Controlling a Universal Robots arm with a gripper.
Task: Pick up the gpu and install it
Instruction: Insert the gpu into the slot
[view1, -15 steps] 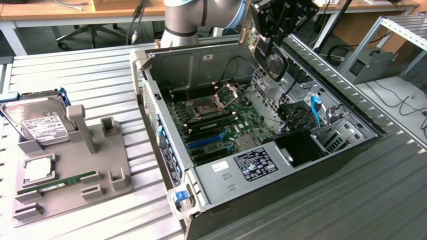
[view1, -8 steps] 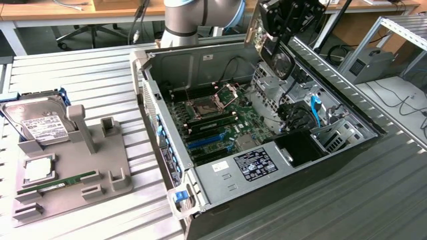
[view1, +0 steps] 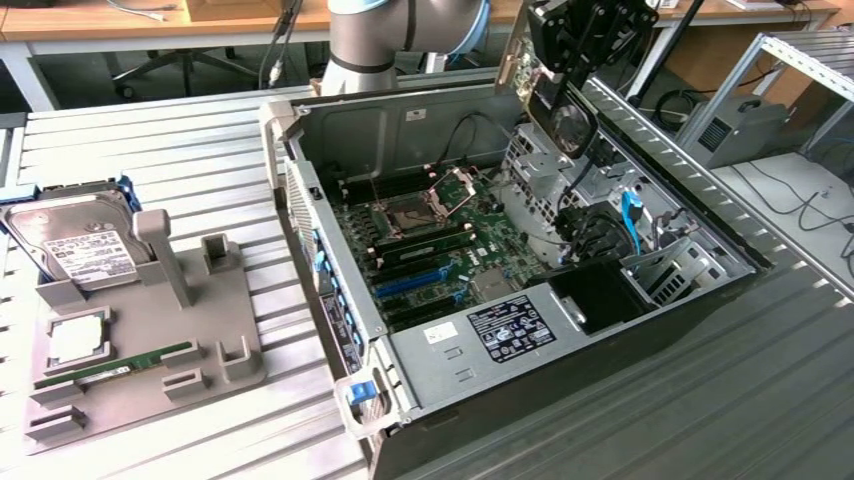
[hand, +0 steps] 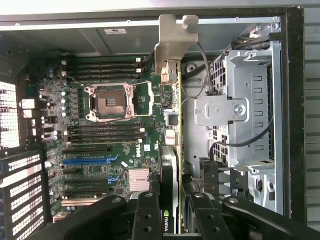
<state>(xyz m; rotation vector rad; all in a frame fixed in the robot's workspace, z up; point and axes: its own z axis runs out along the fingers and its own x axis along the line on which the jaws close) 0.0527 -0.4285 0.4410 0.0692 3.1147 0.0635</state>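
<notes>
Though stiff and likely light, fragile: gpu, thin board, exposed components. Gripped edge-on by end effector, narrowed onto both flat faces near one end; metal bracket at opposite end, free. Hanging above open computer case, far side, between motherboard and drive cage. Safest hold judged on flat faces, away from connector edge. Hard drive, RAM stick on worktop, exterior view's left, well apart.
</notes>
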